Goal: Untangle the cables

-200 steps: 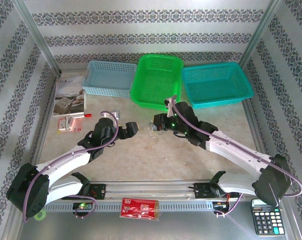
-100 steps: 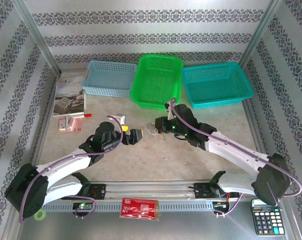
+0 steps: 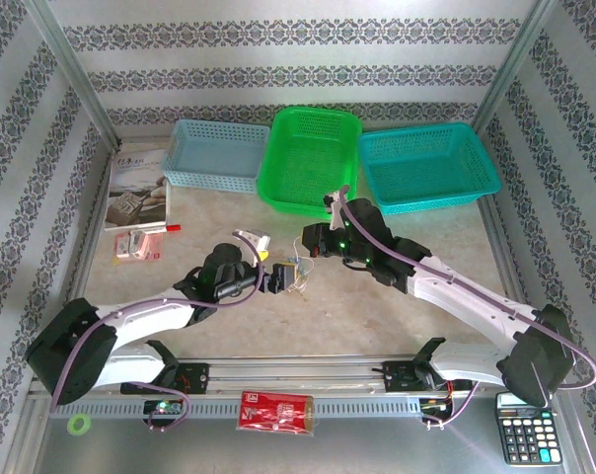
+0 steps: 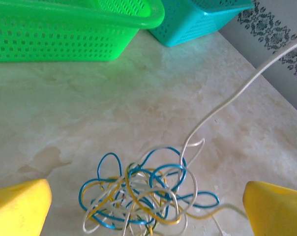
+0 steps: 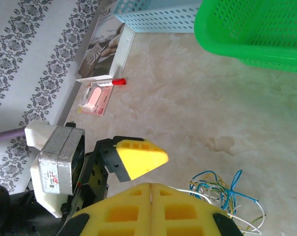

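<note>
Cables [image 3: 298, 274] lie in a small loose clump on the pale counter [image 3: 328, 326], just below the middle of the overhead view and in front of the green basket [image 3: 313, 158]. In the left wrist view the clump [image 4: 143, 196] sits at the bottom centre, a knot of thin blue, yellow and white loops with a trace of green. One white strand climbs out of it toward the upper right edge, off the counter.

The left tool [image 3: 278, 272] stands wide. Its yellow pads [image 4: 20, 204] are in the two bottom corners of its own camera's frame, with the clump between them and neither pad touching it.

The right tool [image 3: 308, 244] sits just above and to the right of the clump in the overhead view. In its wrist view the tool [image 5: 151, 196] has its yellow pads pressed flat together at the bottom centre. A white strand runs from their right side to the cables [image 5: 222, 196] at the lower right, so it pinches that strand. One yellow fingertip of the left tool [image 5: 138, 157] pokes in just above them.

A pale blue basket [image 3: 214, 153] and a teal basket [image 3: 426, 168] flank the green one along the top of the counter. A booklet [image 3: 135, 188] lies at the left, and a calculator [image 3: 528, 427] sits at the lower right corner.
</note>
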Robot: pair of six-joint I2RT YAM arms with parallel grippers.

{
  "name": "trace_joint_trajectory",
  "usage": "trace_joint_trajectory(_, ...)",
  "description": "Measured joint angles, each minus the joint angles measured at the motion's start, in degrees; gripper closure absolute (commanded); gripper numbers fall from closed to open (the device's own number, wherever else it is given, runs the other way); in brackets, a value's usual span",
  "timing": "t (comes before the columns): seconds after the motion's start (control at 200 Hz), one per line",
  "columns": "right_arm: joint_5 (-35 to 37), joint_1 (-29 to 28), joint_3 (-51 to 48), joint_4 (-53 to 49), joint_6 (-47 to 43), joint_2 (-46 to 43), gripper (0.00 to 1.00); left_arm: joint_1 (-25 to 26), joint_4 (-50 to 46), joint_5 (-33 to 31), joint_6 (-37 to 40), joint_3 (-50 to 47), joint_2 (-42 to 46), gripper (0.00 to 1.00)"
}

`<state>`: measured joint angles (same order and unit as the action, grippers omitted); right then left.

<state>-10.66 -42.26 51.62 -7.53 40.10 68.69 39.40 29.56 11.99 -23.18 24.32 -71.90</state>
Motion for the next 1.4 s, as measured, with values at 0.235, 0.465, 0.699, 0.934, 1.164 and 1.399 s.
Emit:
trace_joint_trajectory(0.235,-0.39,-1.14,0.04,0.00,0.02,0.22,1.00,0.00,6.14,-0.66,0.87,0.94,-4.31,0.00)
trace_joint_trajectory(0.465,-0.44,-1.90,0.87,0.00,0.04,0.66,1.00,0.00,9.64,-0.61,0.94,2.69,-9.55,0.07)
trace_joint_trajectory(0.699,-0.74,-2.25,3.08,-0.02,0.20,0.66,1.00,0.02,11.45,0.26,1.11,3.93,-14.12,0.35)
trace_joint_trajectory(0.934,-4.15,-0.52,9.09,0.02,0.63,0.70,1.00,0.02,13.18,0.42,0.94,3.37,-16.15,0.45)
trace_joint_trajectory(1.164,-9.79,6.29,18.86,0.96,3.50,0.70,1.00,0.02,14.88,0.39,0.42,-0.26,-17.11,0.50)
trace_joint_trajectory(1.399,-11.98,10.43,24.85,2.16,5.14,-0.70,1.00,0.04,16.39,0.42,-0.17,-1.90,-17.27,0.50)
